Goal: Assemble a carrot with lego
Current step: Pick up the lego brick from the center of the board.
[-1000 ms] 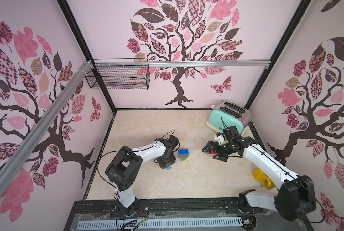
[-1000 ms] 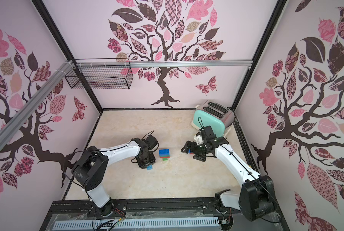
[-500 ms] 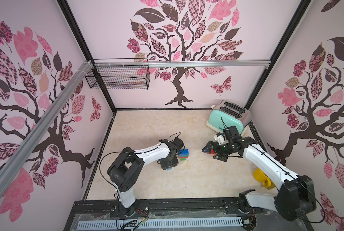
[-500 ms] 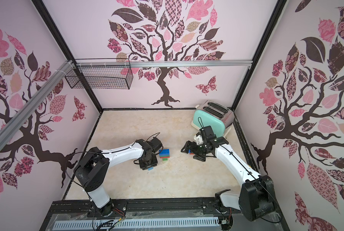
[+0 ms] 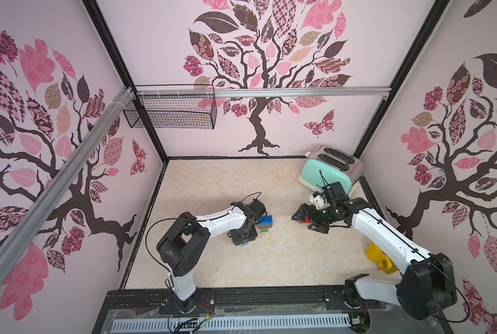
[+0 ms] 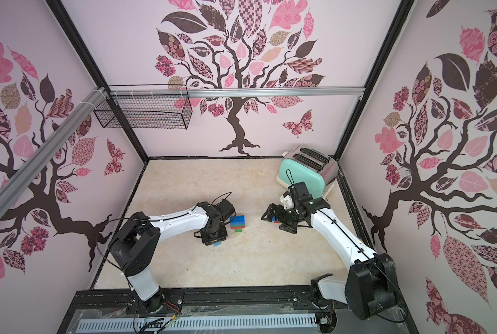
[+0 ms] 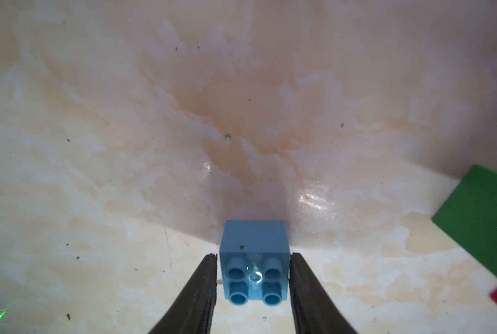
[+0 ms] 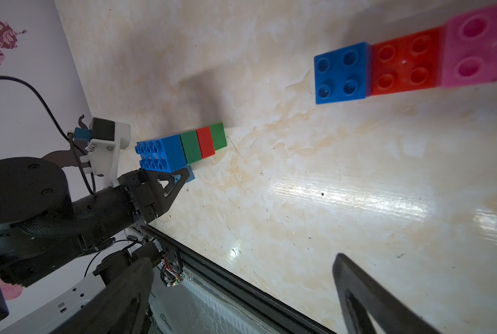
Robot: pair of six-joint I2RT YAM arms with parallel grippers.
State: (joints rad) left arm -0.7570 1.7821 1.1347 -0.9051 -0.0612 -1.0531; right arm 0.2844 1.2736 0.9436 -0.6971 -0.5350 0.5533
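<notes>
We saw the left gripper (image 7: pixel 253 256) low over the beige marbled tabletop (image 5: pixel 227 188), its black fingers closing in on both sides of a small square light-blue plastic brick (image 7: pixel 253 245), studs facing the wrist camera. Just beside it, mid-table, lay the carrot (image 5: pixel 265 223), a short stack of joined plastic bricks: wide dark blue, then green, red, green. Well apart, the right gripper (image 8: pixel 244 258) hung with its jaws spread wide and nothing between them, near a touching row of loose studded pieces: a dark-blue square brick (image 8: pixel 341 73), a red brick (image 8: pixel 405 62) and a pink brick (image 8: pixel 478 46).
</notes>
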